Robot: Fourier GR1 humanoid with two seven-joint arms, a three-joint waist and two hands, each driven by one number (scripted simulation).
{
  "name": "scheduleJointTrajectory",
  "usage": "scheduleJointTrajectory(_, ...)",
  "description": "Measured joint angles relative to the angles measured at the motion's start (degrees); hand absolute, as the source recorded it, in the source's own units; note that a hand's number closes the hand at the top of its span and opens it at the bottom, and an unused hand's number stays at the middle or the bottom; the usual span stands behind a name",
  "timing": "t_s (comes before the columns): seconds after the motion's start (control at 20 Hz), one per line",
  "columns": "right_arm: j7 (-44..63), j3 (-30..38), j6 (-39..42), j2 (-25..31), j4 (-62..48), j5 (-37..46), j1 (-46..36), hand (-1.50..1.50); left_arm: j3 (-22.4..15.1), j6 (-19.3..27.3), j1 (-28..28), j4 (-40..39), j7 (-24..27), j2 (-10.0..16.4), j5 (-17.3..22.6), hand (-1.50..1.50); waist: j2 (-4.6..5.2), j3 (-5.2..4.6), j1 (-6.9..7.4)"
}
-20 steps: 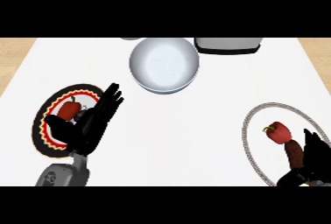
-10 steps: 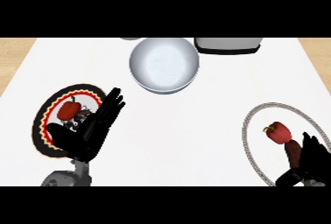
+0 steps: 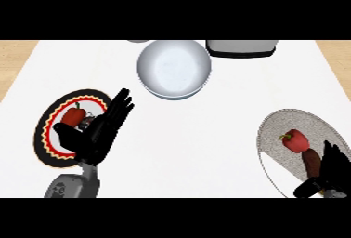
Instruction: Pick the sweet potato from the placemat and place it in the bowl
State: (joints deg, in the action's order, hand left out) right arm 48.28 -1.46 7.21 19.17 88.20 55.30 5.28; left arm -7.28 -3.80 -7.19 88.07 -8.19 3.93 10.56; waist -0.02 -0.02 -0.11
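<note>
The right robot hand (image 3: 333, 165) was open just beside the sweet potato (image 3: 312, 161), likely ready to grab it for the bowl (image 3: 174, 69).

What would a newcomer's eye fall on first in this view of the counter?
Probably the large white bowl at the top centre of the counter. Next, the left hand, fingers straight, over a dark zigzag-rimmed plate bearing a red pepper at the left. At the right, a grey placemat holds a second red pepper and the brown sweet potato, beside the right hand.
</note>
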Motion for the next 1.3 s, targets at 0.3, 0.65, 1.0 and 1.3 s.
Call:
scheduleJointTrajectory(0.3,-6.69,1.06,-3.64,-0.21,-3.83,1.01,-1.06,1.50,1.14,-0.62,-0.65,1.16,-2.15,-0.19,0.50,0.00,-0.23,-0.43,0.09)
scheduleJointTrajectory(0.65,-11.21,1.25,-5.16,-0.28,-6.25,2.72,-2.14,1.50,0.55,-1.41,1.97,2.76,-1.21,-0.78,-0.35,0.00,-0.41,-0.74,0.20)
scheduleJointTrajectory(1.0,-10.42,-0.69,-5.90,-0.97,-5.08,7.64,-2.04,1.50,1.16,-1.58,2.24,3.33,-1.56,-0.83,-0.60,0.00,-0.43,-0.88,0.09)
scheduleJointTrajectory(1.3,-15.65,-18.43,1.46,-6.19,-1.32,13.69,-8.73,1.50,-0.04,-3.29,-0.47,2.15,-2.49,-0.94,-0.25,0.00,0.32,-0.82,4.38)
